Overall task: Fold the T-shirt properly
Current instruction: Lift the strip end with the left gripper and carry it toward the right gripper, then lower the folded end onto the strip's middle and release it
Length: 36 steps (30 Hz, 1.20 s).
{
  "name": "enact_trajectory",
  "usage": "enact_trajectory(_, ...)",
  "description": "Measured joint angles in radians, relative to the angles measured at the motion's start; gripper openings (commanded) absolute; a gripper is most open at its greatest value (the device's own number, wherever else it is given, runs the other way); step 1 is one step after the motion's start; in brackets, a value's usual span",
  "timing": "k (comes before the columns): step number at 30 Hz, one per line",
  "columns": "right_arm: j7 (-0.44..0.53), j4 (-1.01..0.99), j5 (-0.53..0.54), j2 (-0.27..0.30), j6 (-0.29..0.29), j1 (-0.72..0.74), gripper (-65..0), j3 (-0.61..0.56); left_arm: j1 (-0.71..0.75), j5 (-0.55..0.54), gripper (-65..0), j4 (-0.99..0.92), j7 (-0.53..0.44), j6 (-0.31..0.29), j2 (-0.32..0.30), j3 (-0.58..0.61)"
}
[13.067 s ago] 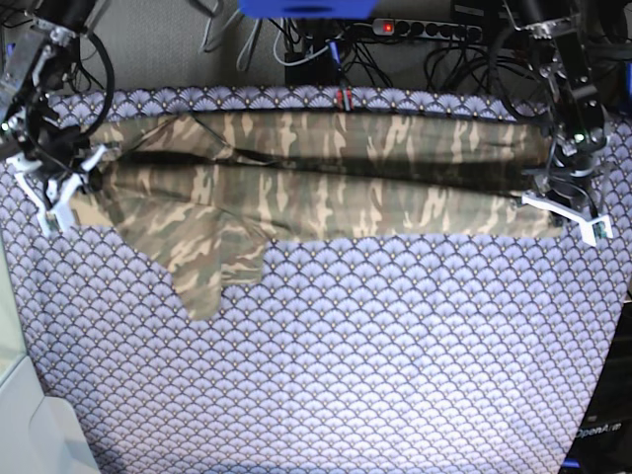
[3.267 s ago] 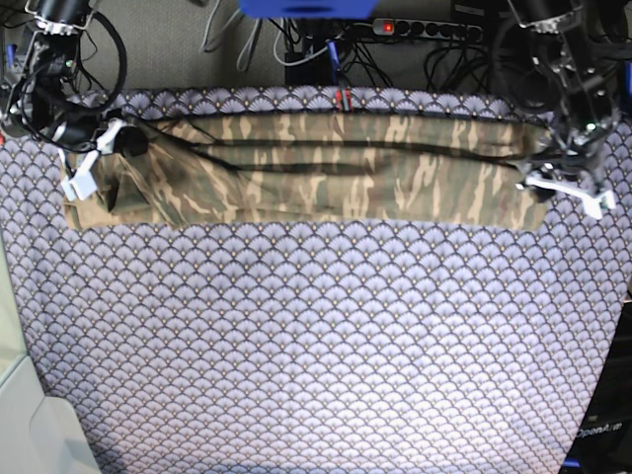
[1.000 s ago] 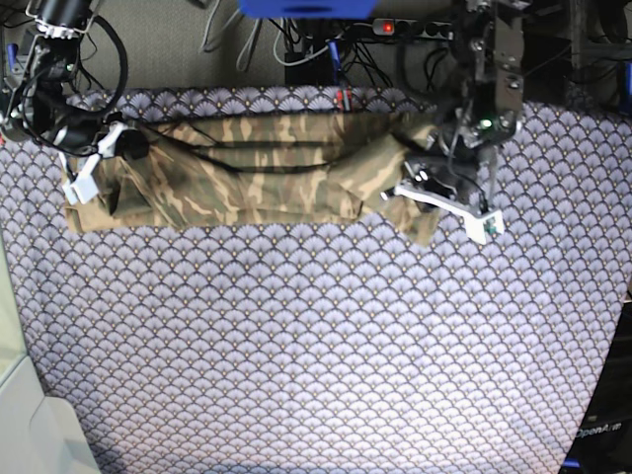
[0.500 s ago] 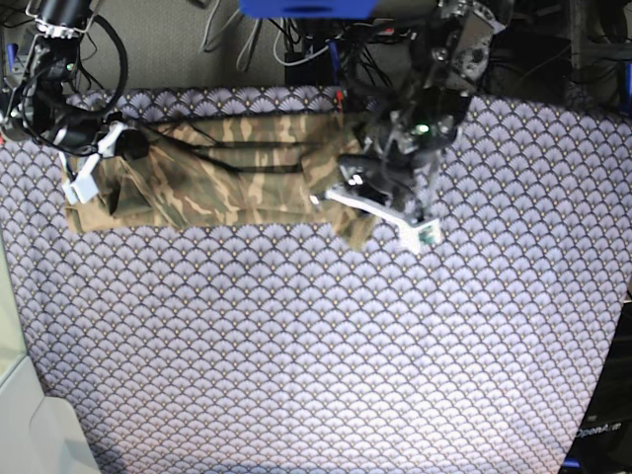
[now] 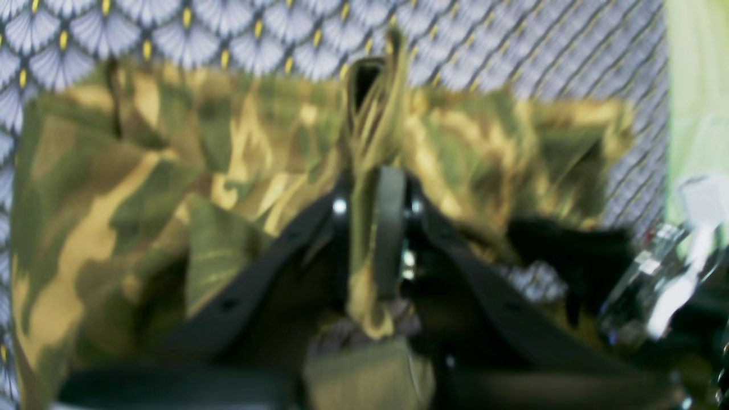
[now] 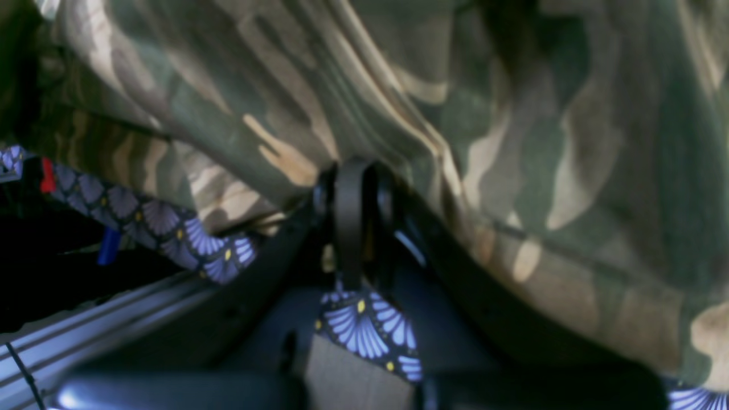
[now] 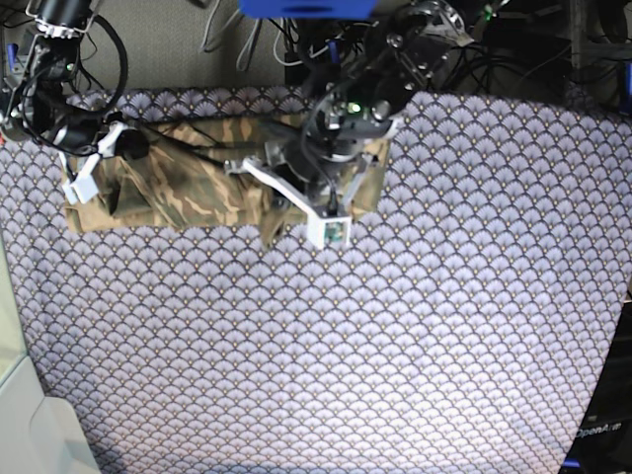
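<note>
The large camouflage-print cloth T-shirt [image 7: 197, 178] in tan, olive and brown lies as a long folded band along the far side of the surface, which is covered by a purple scale-patterned cloth [image 7: 395, 346]. The band's end on the base view's right is lifted and doubled back toward the middle, so the shirt now spans only the left and centre of that far strip.

The left claw [image 7: 286, 202] sits over the shirt near the centre of the band. In its wrist view the black fingers [image 5: 390, 228] are pressed together on a bunched ridge of camouflage fabric that stands up between them, so it is gripping the T-shirt [image 5: 142, 171]; that picture is blurred, and how much cloth it has is hard to judge.

The right claw [image 7: 94, 163] rests at the shirt's opposite end, at the base view's left edge. Its wrist view shows the dark fingers [image 6: 350, 216] closed with camouflage cloth [image 6: 512, 142] draped over and against them and a strip of the purple cloth [image 6: 364, 324] below; it appears clamped on the shirt's edge.
</note>
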Motion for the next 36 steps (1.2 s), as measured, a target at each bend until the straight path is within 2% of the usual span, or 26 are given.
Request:
enact_trajectory(7,0.0,0.0,0.0,0.0,0.0,0.0,-62.7,0.0,0.006,-0.009,-64.6,0.003,-0.185,0.002,-0.053,0.0)
enact_trajectory(10,0.0,0.0,0.0,0.0,0.0,0.0,-62.7,0.0,0.006,-0.006,-64.6,0.015,-0.253,0.004,-0.057,0.0)
enact_trajectory(16,0.0,0.0,0.0,0.0,0.0,0.0,-62.7,0.0,-0.005,-0.009,-64.6,0.044,-0.27,0.002,-0.085,-0.027)
enact_trajectory(20,0.002,0.0,-0.001,0.0,0.0,0.0,-62.7,0.0,-0.006,0.068,-64.6,0.056,-0.278,0.005,-0.082,-0.066)
enact_trajectory(24,0.003,0.0,-0.003,0.001,0.0,0.0,-62.7,0.0,-0.006,0.134,-64.6,0.045,-0.261,0.007,-0.039,-0.013)
enact_trajectory(26,0.002,0.0,-0.003,0.001,0.0,0.0,-62.7,0.0,-0.017,0.178,-64.6,0.02,-0.222,-0.003,-0.025,0.048)
enact_trajectory(28,-0.001,0.0,0.0,0.001,0.0,0.003,-62.7,-0.001,-0.032,0.205,-64.6,-0.03,-0.138,0.002,0.007,0.092)
enact_trajectory(32,-0.006,0.0,0.0,0.001,0.0,0.005,-62.7,-0.001,-0.057,0.227,-64.6,-0.122,-0.021,-0.003,0.06,0.098)
enact_trajectory(36,-0.006,0.0,-0.001,0.001,0.0,0.006,-62.7,-0.001,-0.067,0.226,-64.6,-0.166,-0.005,0.0,0.058,0.106)
